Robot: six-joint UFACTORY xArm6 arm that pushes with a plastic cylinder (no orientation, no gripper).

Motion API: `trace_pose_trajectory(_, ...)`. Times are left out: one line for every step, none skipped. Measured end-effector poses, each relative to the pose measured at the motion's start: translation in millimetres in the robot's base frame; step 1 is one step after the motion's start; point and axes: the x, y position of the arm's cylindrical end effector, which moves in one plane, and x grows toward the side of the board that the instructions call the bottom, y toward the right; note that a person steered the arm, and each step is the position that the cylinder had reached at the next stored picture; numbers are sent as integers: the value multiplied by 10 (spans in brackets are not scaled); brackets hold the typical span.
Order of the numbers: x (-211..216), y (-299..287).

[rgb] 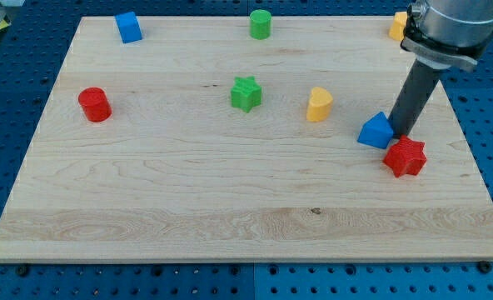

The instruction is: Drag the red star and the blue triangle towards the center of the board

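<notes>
Red star (pixel 405 157) lies near the table's (pixel 188 200) right edge, low in the view's right half. Blue triangle (pixel 376 131) sits just up-left of it, touching or nearly so. My tip (pixel 400 134) rests on the table between them, against the triangle's right side, just above the star. No hand present: rod only, holding nothing. Farther out: yellow block (pixel 318 105), green star (pixel 246 93), red cylinder (pixel 95 105), blue cube (pixel 129 27), green cylinder (pixel 261 24), yellow block at top right (pixel 397 25), partly hidden.
</notes>
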Motion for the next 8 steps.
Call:
trace_pose_trajectory(-1,301)
trace_pose_trajectory(7,508)
trace_pose_trajectory(474,418)
trace_pose_trajectory(604,-22)
trace_pose_trajectory(604,-435)
trace_pose_trajectory(604,-429)
trace_pose_trajectory(609,146)
trace_pose_trajectory(521,353)
